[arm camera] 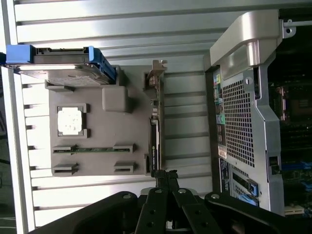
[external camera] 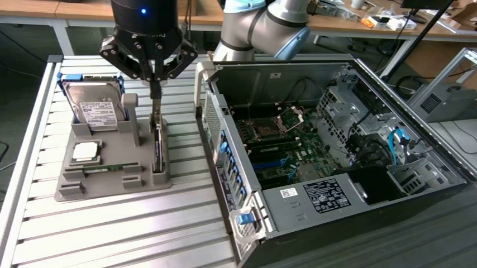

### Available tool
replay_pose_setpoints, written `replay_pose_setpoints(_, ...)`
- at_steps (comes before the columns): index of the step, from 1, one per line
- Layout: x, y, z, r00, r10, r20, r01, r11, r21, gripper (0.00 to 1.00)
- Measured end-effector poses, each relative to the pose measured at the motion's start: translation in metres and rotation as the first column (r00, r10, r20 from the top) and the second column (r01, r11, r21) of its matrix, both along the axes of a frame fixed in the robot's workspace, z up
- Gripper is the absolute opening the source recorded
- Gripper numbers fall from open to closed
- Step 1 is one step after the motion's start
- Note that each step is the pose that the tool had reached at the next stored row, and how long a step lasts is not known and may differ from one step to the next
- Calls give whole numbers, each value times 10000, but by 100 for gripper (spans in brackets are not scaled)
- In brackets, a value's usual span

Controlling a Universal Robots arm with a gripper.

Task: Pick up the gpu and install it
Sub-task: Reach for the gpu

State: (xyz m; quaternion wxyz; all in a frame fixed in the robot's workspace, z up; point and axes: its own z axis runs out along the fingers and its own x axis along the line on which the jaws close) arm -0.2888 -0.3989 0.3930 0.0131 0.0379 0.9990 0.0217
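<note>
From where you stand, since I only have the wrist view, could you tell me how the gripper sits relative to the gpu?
Observer: The gripper hangs shut directly above the gpu, pointing down at the card's top edge. I cannot tell whether they touch.
Operator: Thank you. Is the card standing or lying flat?
Observer: It stands on edge in a slot of the grey holder, on the side nearest the computer case.
Operator: And how does the case lie?
Observer: On its side, open face up, with the motherboard exposed and blue cables at the exterior view's right.
</note>
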Motion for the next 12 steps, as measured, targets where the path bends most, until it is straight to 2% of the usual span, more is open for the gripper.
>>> replay_pose_setpoints(12, -97, 0, -1, 10000, 0, 1, 0, 10000, 0, 11)
